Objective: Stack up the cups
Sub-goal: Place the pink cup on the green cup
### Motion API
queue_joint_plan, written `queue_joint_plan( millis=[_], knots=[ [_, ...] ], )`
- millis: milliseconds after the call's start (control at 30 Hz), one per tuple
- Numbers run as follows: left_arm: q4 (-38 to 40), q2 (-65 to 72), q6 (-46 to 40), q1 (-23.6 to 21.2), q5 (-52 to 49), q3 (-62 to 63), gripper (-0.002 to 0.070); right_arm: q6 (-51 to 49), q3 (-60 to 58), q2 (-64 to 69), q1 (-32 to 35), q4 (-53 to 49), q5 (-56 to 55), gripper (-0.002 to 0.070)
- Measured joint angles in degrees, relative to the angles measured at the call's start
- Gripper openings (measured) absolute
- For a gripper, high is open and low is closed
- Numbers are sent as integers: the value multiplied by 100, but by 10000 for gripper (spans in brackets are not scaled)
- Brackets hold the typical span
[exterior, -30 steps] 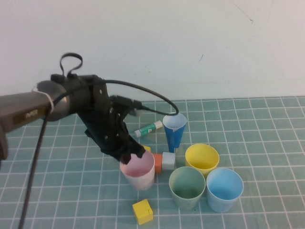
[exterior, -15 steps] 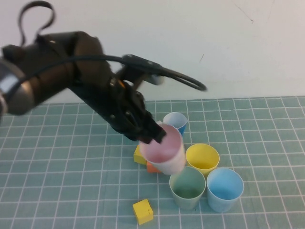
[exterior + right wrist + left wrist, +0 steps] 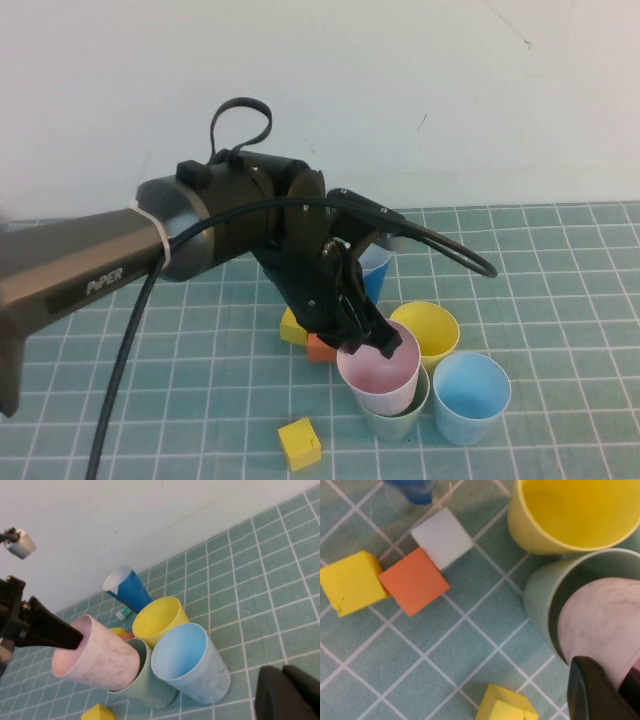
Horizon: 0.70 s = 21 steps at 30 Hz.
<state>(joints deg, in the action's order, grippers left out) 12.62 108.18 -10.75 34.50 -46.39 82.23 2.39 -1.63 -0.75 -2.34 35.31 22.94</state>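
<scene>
Pink cup [image 3: 380, 375]: lower centre of frame, tilted, partly seated in green cup [image 3: 405, 420]; rim pinched by left gripper [image 3: 378, 345]. Likely light, thin-walled, slippery; best taken at rim. Right gripper [image 3: 287, 692]: clenched, empty, parked beside blue cup [image 3: 187, 662].

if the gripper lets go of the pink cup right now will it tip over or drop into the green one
Probably it settles in. The pink cup, pinched at its rim by the shut left gripper, already sits tilted with its base inside the green cup, so the taper should guide it. It looks thin and light, so it may stay crooked. The right gripper, shut, is off to the side.
</scene>
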Motion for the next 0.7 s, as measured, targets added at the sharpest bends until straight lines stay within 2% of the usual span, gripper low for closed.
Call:
queue_joint_plan(
  millis=[200, 300, 367, 467, 567, 633, 700],
  knots=[
    [-43, 217, 146, 0, 184, 0, 6, 44, 0, 0, 0, 74, 14, -3],
    [-43, 243, 173, 0, 255, 0, 44, 114, 0, 0, 0, 125, 14, -3],
    [-32, 243, 194, 0, 297, 0, 129, 259, 0, 0, 0, 212, 26, -2],
    [-21, 243, 218, 0, 297, 73, 302, 600, 0, 0, 0, 456, 53, -2],
    [-21, 169, 240, 0, 245, 164, 389, 1029, 0, 0, 0, 805, 121, -2],
    [-47, 11, 240, 0, 194, 164, 379, 1331, 84, 0, 0, 897, 210, -2],
    [-182, -222, 240, 0, 148, 168, 305, 1538, 332, 0, 0, 857, 278, -2]
  ],
)
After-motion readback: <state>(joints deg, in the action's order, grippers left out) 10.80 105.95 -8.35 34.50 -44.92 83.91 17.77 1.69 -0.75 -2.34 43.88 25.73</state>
